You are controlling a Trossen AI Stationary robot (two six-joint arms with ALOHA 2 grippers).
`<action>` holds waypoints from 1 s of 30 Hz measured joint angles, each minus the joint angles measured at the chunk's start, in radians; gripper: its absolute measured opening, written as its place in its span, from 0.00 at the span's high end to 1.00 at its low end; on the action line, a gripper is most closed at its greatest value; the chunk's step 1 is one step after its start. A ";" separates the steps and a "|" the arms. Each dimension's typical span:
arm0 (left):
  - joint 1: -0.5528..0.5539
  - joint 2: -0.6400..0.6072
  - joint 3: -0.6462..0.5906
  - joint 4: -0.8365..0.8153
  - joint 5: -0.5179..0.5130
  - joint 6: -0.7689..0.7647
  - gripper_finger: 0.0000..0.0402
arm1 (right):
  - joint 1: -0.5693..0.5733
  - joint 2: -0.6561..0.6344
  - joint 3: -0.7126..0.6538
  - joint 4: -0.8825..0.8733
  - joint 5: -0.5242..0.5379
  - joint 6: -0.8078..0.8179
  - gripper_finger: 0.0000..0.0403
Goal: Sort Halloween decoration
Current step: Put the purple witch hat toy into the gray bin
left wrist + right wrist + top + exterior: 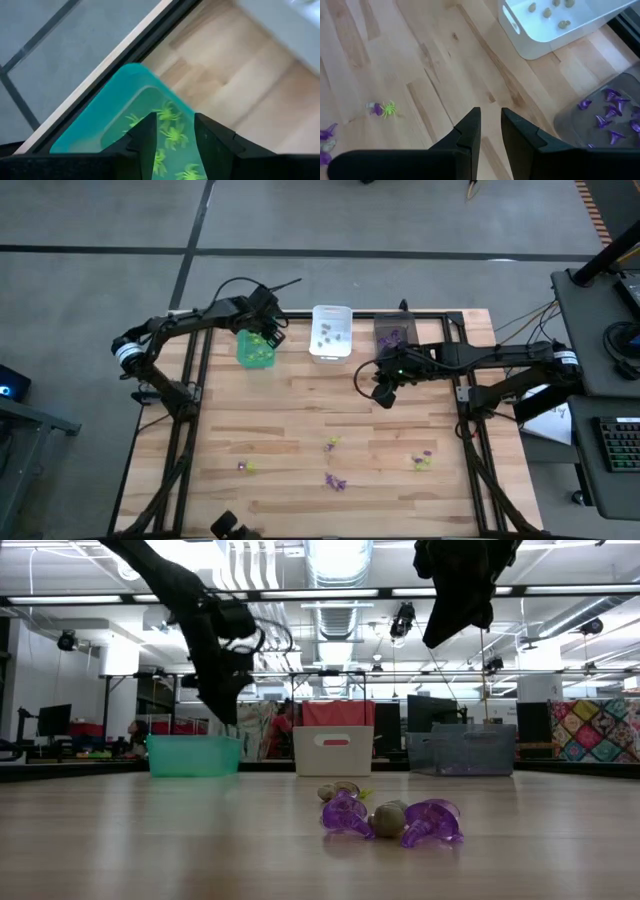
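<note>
Left gripper [172,137]: above the green bin [255,350], jaws parted, nothing between them.
Right gripper [490,127]: over bare table, narrow gap, empty.
Trinkets [335,480]: several loose on the near table.
Risk: tiny spiky pieces may slip, or neighbours get pinched together.

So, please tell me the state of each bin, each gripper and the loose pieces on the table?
Green bin: holds yellow-green spiders.
White bin: holds greyish pieces.
Dark grey bin: holds purple pieces.
Left gripper: open, empty, above the green bin.
Right gripper: slightly apart, empty, over bare wood.
Loose decorations: unsorted, lying scattered on the table.
</note>
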 joint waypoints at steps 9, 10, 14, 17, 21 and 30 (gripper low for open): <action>-0.224 -0.149 0.000 -0.004 0.001 -0.046 0.71 | 0.066 0.000 -0.015 0.018 -0.008 0.065 0.83; -0.254 -0.161 0.000 -0.003 0.001 -0.053 0.71 | 0.076 0.000 -0.015 0.018 -0.014 0.080 0.83; -0.382 -0.189 0.000 0.010 0.001 -0.081 0.71 | 0.124 0.005 -0.017 0.018 -0.063 0.163 0.83; -0.475 -0.196 0.000 0.045 -0.004 -0.096 0.71 | 0.165 0.023 -0.018 0.013 -0.099 0.231 0.83; -0.581 -0.196 0.000 0.092 -0.007 -0.098 0.71 | 0.211 0.077 -0.018 0.000 -0.164 0.313 0.83; -0.699 -0.196 0.000 0.132 -0.010 -0.098 0.71 | 0.299 0.246 -0.018 -0.182 -0.332 0.452 0.83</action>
